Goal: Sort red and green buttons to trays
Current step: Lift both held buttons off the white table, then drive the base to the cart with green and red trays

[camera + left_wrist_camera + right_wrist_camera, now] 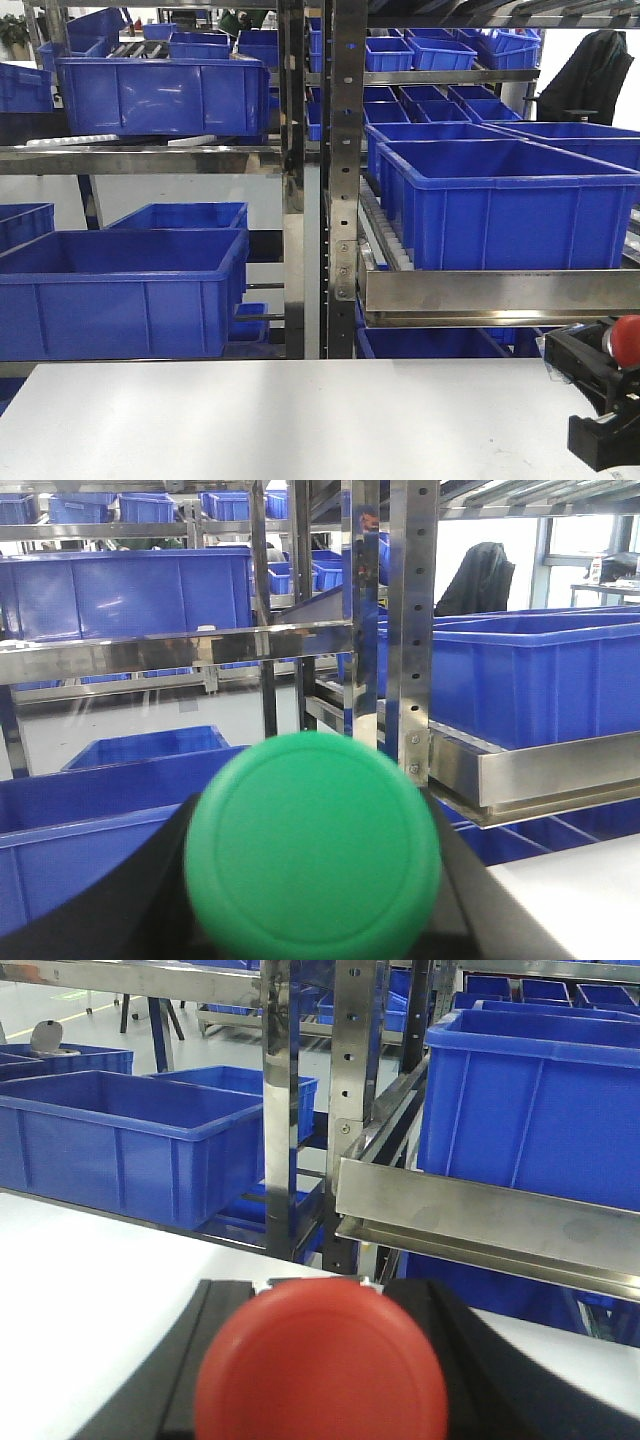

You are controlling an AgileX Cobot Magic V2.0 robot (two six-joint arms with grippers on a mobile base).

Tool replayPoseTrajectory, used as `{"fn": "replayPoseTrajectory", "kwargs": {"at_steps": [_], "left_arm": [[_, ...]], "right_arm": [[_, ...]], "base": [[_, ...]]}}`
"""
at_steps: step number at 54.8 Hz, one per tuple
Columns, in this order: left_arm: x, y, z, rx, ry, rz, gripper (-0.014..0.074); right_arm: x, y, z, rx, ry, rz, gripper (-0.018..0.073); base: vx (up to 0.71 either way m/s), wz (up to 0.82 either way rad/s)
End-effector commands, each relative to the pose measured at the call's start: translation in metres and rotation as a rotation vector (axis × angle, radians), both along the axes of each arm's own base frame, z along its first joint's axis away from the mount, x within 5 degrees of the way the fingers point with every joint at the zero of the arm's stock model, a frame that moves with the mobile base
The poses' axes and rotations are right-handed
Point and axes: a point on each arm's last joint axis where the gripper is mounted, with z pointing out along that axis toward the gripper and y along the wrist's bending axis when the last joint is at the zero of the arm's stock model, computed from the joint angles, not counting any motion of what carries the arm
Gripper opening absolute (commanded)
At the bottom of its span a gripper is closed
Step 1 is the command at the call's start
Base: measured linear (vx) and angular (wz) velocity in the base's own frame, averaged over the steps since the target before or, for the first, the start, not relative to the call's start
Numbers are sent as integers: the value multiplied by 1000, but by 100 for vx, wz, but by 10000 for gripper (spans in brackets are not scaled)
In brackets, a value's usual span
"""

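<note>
The green button fills the lower middle of the left wrist view, its dome cap facing the camera. My left gripper is shut on it, with a black finger on each side. In the right wrist view the red button sits the same way inside my right gripper, black fingers pressed against both sides. The front view shows the right gripper low at the right edge over the table, the red button in it. The left gripper is outside the front view. The trays are out of view.
A white table spans the foreground. Behind it stands a steel rack with shelves of deep blue crates, and a steel shelf lip juts out just above the right gripper. More blue crates sit low left.
</note>
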Motion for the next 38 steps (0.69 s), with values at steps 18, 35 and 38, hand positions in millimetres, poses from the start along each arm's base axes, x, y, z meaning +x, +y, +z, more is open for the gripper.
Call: {"fn": "replayPoseTrajectory", "kwargs": {"at_steps": [18,35,38], "left_arm": [[-4,-4,15,-36,-78,-48,1],[-4,-4,15,-36,-78,-48,0],[-4,-4,15,-36,-78,-48,0]], "right_arm": [[0,-1,21,30,-128,-9,-9],[0,-1,21,30,-128,-9,-9],[0,-1,21,30,-128,-9,-9]], "base": [[-3,0],[-12,9],[-16,18]]}}
